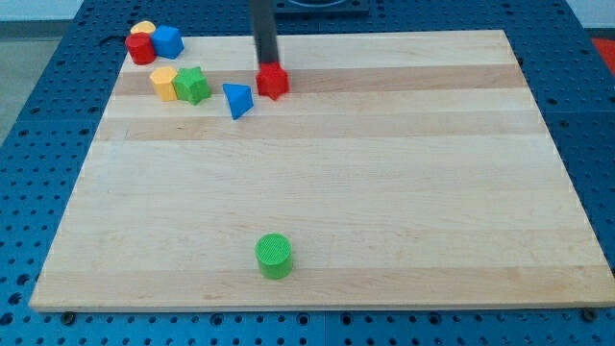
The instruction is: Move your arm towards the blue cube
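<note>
My tip (pixel 266 65) holds nothing, touching the red block (pixel 273 82); the blue cube (pixel 168 41) sits far left; it looks light, hard; push its flat side.

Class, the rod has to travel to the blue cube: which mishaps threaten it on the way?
1. My tip sits right at the red block; it may drag it along.
2. The blue triangle and green star lie near the leftward path.
3. The blue cube touches the red cylinder; overshoot could shove both.
</note>
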